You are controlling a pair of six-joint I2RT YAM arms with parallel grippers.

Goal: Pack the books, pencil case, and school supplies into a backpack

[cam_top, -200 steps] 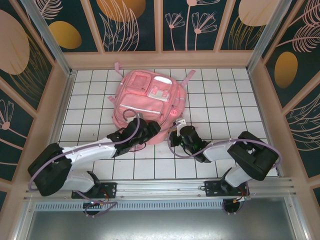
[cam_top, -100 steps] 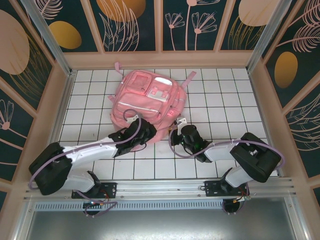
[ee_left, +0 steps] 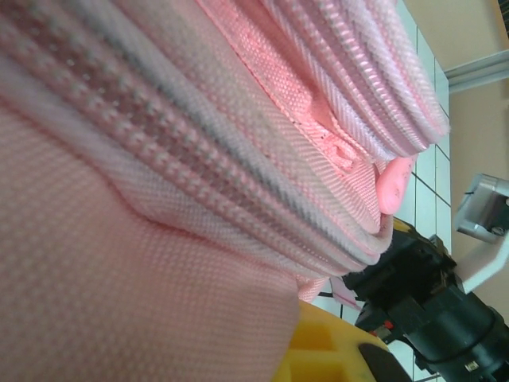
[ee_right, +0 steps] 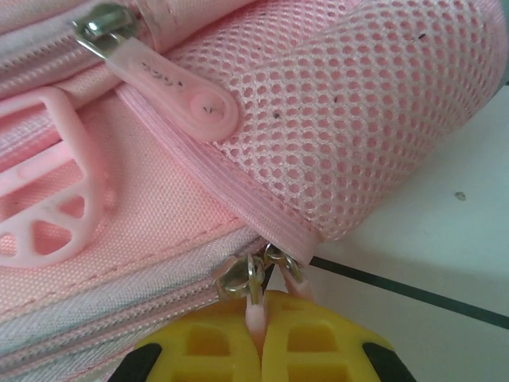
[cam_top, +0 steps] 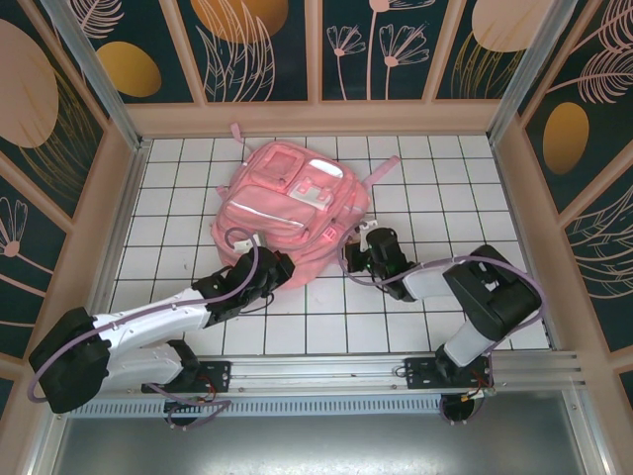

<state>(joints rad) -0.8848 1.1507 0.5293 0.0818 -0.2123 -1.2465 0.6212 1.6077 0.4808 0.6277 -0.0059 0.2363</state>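
White arms, black joints, lilac cables; yellow fingers (ribbed pockets)

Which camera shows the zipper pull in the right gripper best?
Right wrist: the pink zipper pull is close up, pinched in the right gripper's jaws. The top view has it too small to tell; the left wrist view gives backpack fabric.

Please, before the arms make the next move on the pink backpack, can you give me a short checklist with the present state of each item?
1. Right gripper shut on the zipper pull: ok.
2. Left gripper shut at the near edge of the backpack: ok.
3. Left gripper holding fabric: cannot tell, the fabric hides the grip.
4. Zipper opened for packing: not ok, the two sliders sit together.
5. Arms apart from each other: ok.
6. Backpack lying on the table, pockets up: ok.
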